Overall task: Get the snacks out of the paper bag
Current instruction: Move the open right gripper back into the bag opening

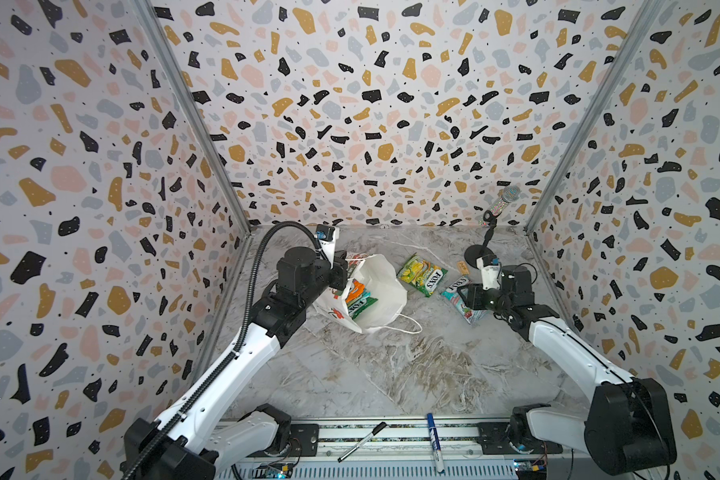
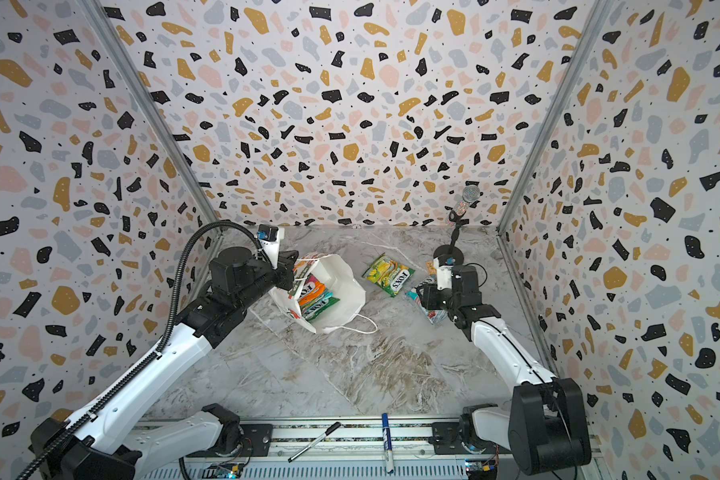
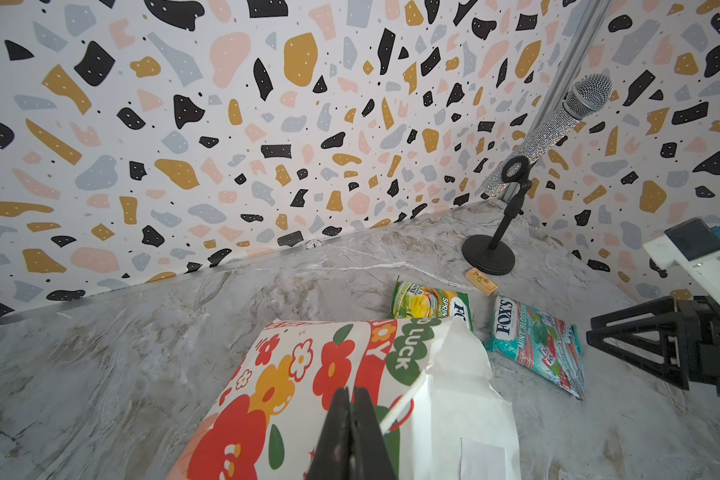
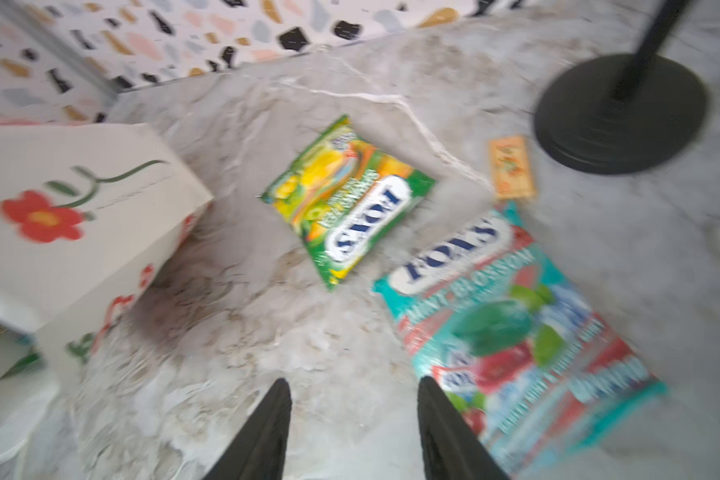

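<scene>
My left gripper (image 3: 350, 392) is pinched flat on the rim of the creased white paper bag (image 1: 381, 286), with the arm held high. The bag leans with its mouth open, and glossy packets (image 1: 357, 298) inside are half hidden. The right gripper (image 4: 354, 384) hangs half spread and empty over the marbled worktop (image 1: 391, 365), beside the flat teal packet (image 4: 516, 332) and green packet (image 4: 350, 199). That wrist view is blurred.
</scene>
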